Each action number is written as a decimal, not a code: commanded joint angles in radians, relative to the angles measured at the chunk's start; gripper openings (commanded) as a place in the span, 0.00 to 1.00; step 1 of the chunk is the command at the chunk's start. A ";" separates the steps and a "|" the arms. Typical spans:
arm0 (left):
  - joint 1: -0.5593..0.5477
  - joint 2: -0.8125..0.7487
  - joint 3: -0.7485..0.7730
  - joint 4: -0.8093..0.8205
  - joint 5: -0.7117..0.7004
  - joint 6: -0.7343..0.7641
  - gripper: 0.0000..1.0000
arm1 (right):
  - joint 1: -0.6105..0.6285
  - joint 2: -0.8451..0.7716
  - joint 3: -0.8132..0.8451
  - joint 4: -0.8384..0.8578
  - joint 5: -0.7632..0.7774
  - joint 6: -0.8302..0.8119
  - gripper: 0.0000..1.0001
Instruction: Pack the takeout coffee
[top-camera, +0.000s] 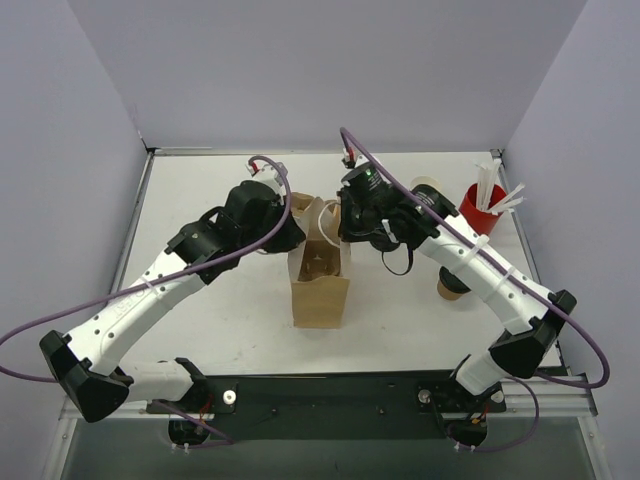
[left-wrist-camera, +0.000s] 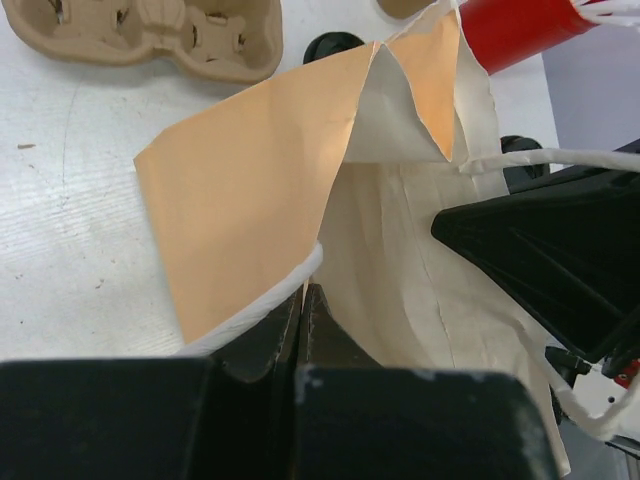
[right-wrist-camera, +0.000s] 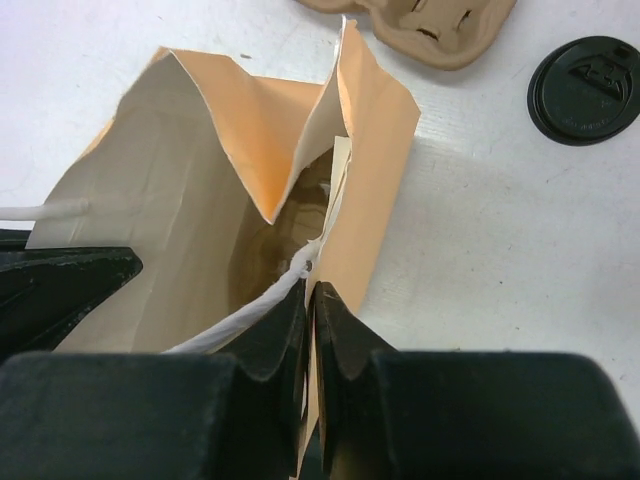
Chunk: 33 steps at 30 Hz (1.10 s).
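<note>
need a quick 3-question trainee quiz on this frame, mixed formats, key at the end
1. True or false: the left gripper and the right gripper are both shut on the top edge of the paper bag.
2. Where does the black lid lie? A) on the table B) inside the bag C) on the pulp carrier
3. Fill in: the white straws stand in the ___ cup.
Key: 1 true; 2 A; 3 red
</note>
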 joint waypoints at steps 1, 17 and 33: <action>0.000 -0.029 0.043 -0.023 -0.018 0.018 0.00 | 0.001 -0.046 0.035 -0.036 0.034 -0.013 0.04; 0.002 -0.003 -0.089 0.072 -0.007 0.001 0.00 | -0.008 -0.088 -0.094 0.056 -0.007 -0.019 0.44; 0.008 -0.027 -0.018 0.023 -0.056 0.049 0.03 | -0.019 -0.263 -0.120 0.040 0.022 -0.049 0.58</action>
